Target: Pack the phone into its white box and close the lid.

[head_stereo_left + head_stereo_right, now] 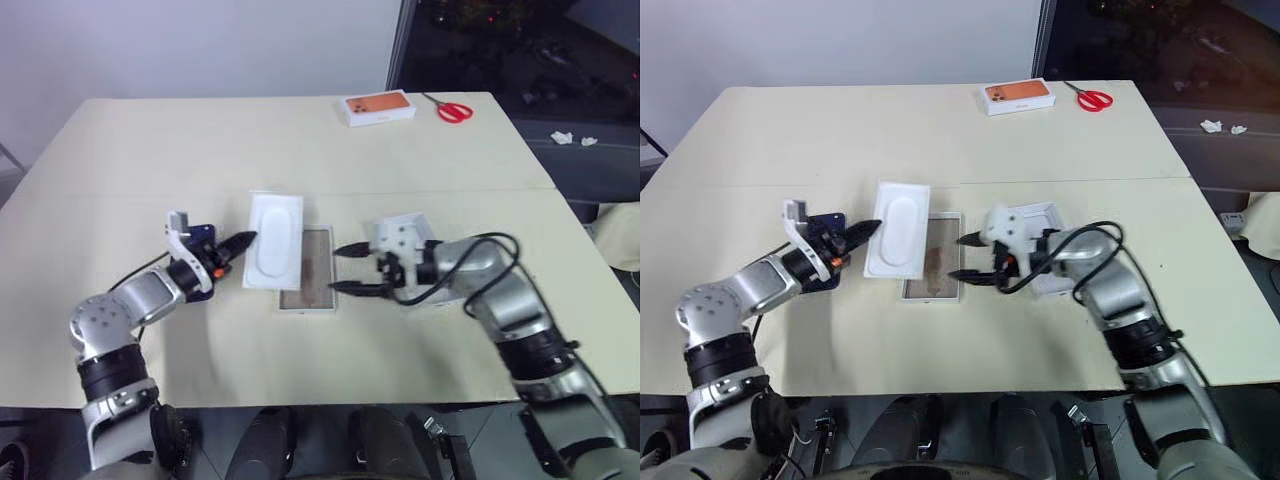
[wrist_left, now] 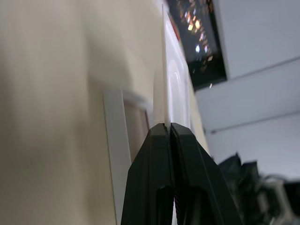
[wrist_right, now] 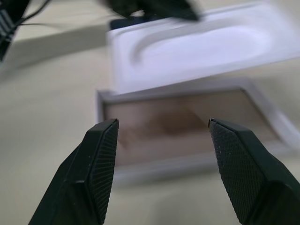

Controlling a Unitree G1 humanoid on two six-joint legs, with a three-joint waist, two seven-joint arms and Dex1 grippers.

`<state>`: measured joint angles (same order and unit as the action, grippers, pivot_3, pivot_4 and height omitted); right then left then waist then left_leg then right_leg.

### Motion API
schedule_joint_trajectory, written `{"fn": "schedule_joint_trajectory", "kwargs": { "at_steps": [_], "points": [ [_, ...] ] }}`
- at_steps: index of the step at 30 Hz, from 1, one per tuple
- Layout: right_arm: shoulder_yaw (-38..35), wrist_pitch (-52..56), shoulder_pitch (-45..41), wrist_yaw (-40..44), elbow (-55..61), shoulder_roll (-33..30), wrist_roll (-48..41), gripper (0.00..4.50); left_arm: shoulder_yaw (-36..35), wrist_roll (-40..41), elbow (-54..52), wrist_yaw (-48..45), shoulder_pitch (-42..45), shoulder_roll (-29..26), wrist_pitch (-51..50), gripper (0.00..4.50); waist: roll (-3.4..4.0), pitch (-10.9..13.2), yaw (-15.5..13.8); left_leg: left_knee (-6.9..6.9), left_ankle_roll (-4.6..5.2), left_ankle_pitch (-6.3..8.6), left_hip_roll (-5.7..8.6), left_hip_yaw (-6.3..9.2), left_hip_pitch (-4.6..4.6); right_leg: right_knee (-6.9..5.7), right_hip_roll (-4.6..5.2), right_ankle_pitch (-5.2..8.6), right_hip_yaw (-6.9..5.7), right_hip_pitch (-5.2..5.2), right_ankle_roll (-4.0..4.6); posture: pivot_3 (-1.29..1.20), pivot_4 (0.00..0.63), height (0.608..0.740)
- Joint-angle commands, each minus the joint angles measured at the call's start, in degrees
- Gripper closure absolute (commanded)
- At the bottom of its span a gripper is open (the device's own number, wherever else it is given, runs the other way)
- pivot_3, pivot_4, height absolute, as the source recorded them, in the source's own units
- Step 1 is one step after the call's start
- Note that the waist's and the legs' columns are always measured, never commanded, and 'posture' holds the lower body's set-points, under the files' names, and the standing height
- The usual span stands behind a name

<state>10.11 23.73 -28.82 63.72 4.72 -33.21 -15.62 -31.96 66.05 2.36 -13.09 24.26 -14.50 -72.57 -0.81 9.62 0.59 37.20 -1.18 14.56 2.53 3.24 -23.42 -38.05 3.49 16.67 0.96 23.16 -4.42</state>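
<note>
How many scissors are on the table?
1. The red-handled scissors lie at the table's far right corner, just right of the orange-topped white box. None can be made out elsewhere.

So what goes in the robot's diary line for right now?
left gripper: shut on white insert, lifted beside white box | right gripper: open, empty, beside box | phone: not in box

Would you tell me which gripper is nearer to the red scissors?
Right. The right gripper hangs open beside the white box, on the red scissors' side; the left gripper pinches the insert farther away.
</note>
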Motion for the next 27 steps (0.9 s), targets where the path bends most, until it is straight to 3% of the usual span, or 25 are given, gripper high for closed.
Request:
{"fn": "schedule_joint_trajectory", "kwargs": {
  "at_steps": [1, 6, 17, 20, 25, 27],
  "points": [
    [-4.05, -0.86, 1.45, 0.63, 1.48, -2.77, -2.01, 1.32, 1.12, 2.34, -4.09, 4.16, -1.24, 3.91, 1.56, 4.50, 0.00, 0.00, 0.00, 0.00, 0.00, 0.00, 0.00, 0.02, 0.00, 0.00, 0.00, 0.00, -0.01, 0.00, 0.00, 0.00, 0.150, 0.740],
    [-4.47, -1.23, 2.18, -0.60, 1.98, -3.01, -2.20, 1.32, 2.31, 1.79, -5.62, 7.93, -2.92, 7.19, 4.26, 4.50, -0.03, 0.02, 0.34, -0.02, 0.00, 0.00, -0.06, -0.02, 0.02, -0.02, -0.07, 0.00, 0.03, 0.01, 0.00, 0.00, 0.150, 0.740],
    [-3.55, -2.44, 0.34, -2.65, 0.30, -0.45, -1.22, 1.32, 5.92, 4.30, -9.36, 11.13, -5.11, 8.32, 4.89, 4.50, -0.05, 0.03, -0.05, 0.01, -0.14, -0.09, -0.04, -0.01, 0.01, 0.00, -0.06, 0.00, 0.00, -0.03, 0.00, 0.00, 0.150, 0.740],
    [-3.31, -3.15, 0.15, -2.72, -0.45, -0.17, -0.85, 1.25, 6.61, 5.67, -10.37, 11.35, -5.90, 8.12, 4.84, 3.56, -0.06, 0.04, -0.03, 0.00, -0.14, -0.08, -0.04, 0.00, 0.02, 0.00, -0.06, 0.00, 0.00, -0.03, 0.00, 0.00, 0.150, 0.740],
    [-3.15, -3.96, 0.19, -2.54, -1.26, -0.30, -0.58, 1.25, 7.05, 8.29, -11.83, 11.95, -6.27, 6.79, 5.35, 1.08, -0.06, 0.04, 0.01, 0.00, -0.14, -0.08, -0.04, 0.00, 0.02, 0.00, -0.07, 0.00, 0.00, -0.02, 0.00, 0.00, 0.150, 0.740],
    [-3.10, -4.26, 0.10, -2.55, -1.67, -0.26, -0.40, 1.25, 6.77, 8.81, -11.84, 12.18, -6.09, 6.40, 6.36, 1.08, -0.06, 0.04, 0.00, 0.00, -0.14, -0.08, -0.04, 0.00, 0.02, 0.00, -0.07, 0.00, 0.00, -0.02, 0.00, 0.00, 0.150, 0.740]
  ]
}}
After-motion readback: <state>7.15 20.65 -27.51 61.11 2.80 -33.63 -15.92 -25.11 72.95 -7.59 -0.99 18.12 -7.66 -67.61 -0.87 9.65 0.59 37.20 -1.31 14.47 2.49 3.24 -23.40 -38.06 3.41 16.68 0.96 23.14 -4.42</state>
